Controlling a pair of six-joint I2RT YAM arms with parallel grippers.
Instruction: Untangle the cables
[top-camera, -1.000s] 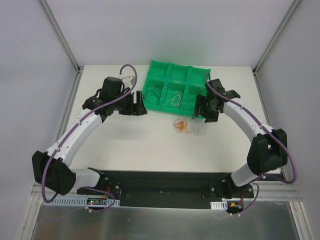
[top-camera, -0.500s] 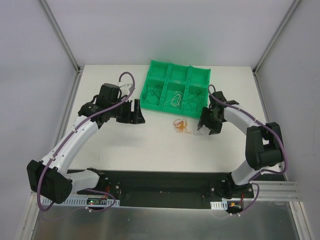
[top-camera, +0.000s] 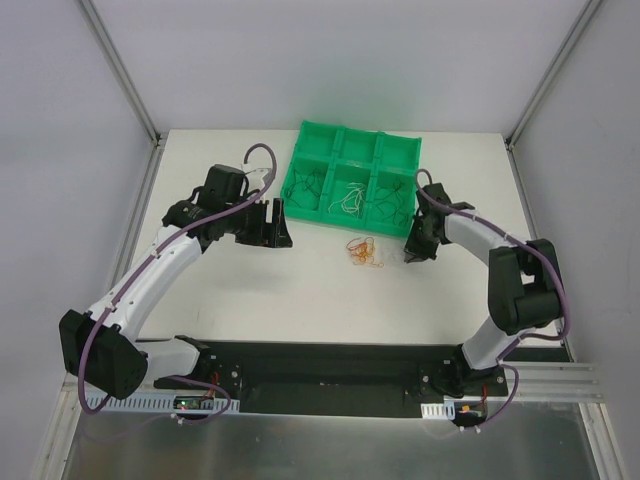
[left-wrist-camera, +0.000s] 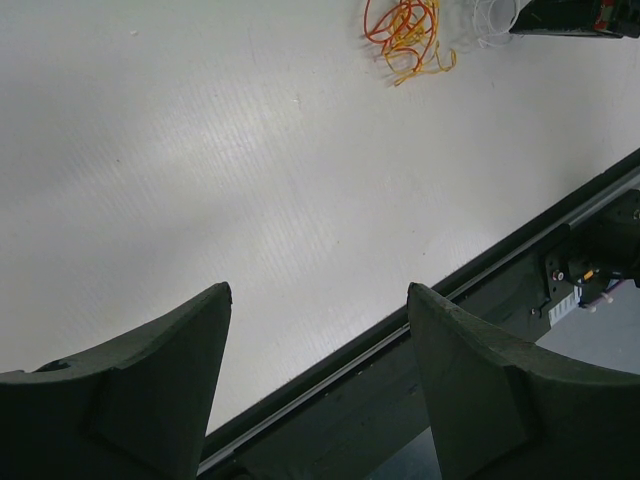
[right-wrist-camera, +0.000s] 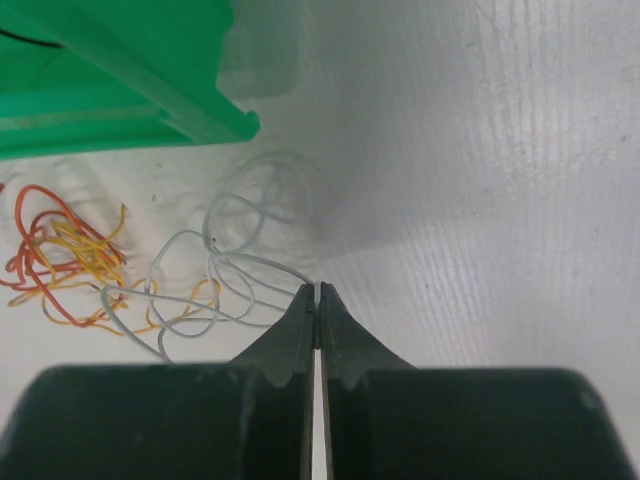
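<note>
A small tangle of red and orange cables lies on the white table just in front of the green tray. In the right wrist view this tangle overlaps a curly white cable. My right gripper is down at the table, its jaws shut on an end loop of that white cable. From above, the right gripper sits just right of the tangle. My left gripper hovers open left of the tray. Nothing is between its fingers, and the tangle lies far ahead of them.
The tray's compartments hold more thin wires: black ones on the left, pale ones in the middle, black ones on the right. The tray's corner stands close behind the white cable. A black base rail runs along the near edge.
My right gripper has come down from beside the tray to the table and shut on the white cable. The left arm has shifted slightly and stays open.
</note>
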